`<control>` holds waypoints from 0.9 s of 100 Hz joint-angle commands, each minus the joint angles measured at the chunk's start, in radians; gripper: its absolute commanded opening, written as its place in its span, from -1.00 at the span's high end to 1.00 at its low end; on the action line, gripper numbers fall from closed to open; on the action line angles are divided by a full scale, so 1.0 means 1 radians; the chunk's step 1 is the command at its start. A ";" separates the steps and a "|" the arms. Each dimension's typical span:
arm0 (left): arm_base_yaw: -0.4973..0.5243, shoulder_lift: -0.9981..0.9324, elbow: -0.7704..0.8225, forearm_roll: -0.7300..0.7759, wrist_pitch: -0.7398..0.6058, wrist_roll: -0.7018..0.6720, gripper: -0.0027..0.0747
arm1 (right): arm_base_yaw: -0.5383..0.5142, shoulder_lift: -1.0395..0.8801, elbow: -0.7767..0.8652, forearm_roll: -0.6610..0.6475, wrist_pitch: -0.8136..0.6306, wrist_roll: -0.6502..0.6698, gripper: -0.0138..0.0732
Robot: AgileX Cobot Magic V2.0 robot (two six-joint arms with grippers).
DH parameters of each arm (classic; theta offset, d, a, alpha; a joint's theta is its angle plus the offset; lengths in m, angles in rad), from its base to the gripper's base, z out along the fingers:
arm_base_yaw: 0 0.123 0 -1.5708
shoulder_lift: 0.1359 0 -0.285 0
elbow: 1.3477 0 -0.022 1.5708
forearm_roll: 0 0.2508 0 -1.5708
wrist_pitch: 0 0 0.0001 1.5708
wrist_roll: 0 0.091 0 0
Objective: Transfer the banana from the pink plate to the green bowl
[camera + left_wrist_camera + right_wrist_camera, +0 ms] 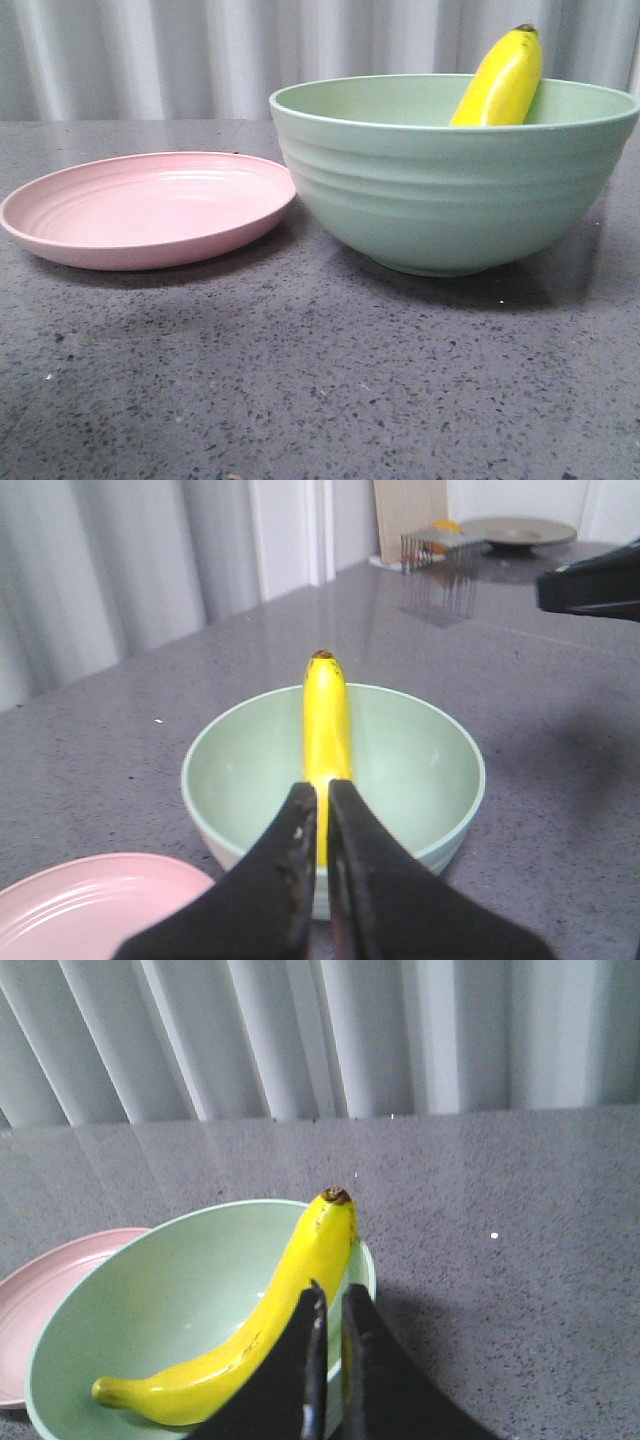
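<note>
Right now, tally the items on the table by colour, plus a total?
Yellow: 1, the banana, lying in the bowl with its dark tip over the rim.
Green: 1, the green bowl.
Pink: 1, the pink plate, nothing on it.
Total: 3.

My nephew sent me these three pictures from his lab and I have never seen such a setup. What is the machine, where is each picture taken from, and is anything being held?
It is a two-armed table robot. One picture looks forward over the speckled grey table; the other two come from cameras on each wrist, so the black left gripper and right gripper show at the bottom. A glossy yellow banana lies in the deep mint-green ridged bowl, its dark tip leaning over the rim. The shallow pale-pink plate beside the bowl has nothing on it. Both grippers look closed and hold nothing.
</note>
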 commanded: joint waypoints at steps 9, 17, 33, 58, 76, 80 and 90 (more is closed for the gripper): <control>-0.006 -0.172 0.135 -0.010 -0.155 0.001 0.98 | 0.000 -0.162 0.051 -0.012 -0.129 -0.010 0.83; -0.006 -0.246 0.188 -0.010 -0.167 0.001 0.98 | 0.000 -0.239 0.082 -0.029 -0.129 -0.010 0.83; -0.006 -0.346 0.250 -0.010 -0.178 0.001 0.98 | 0.000 -0.337 0.112 -0.029 -0.120 -0.010 0.83; -0.006 -0.361 0.271 -0.010 -0.178 0.001 0.98 | 0.000 -0.355 0.112 -0.029 -0.124 -0.010 0.83; -0.006 -0.361 0.271 -0.010 -0.178 0.001 0.98 | 0.000 -0.355 0.112 -0.029 -0.124 -0.010 0.83; -0.006 -0.361 0.271 -0.010 -0.178 0.001 0.98 | 0.000 -0.355 0.112 -0.029 -0.124 -0.010 0.83; -0.006 -0.361 0.275 -0.010 -0.180 0.001 0.98 | 0.000 -0.355 0.112 -0.029 -0.124 -0.010 0.83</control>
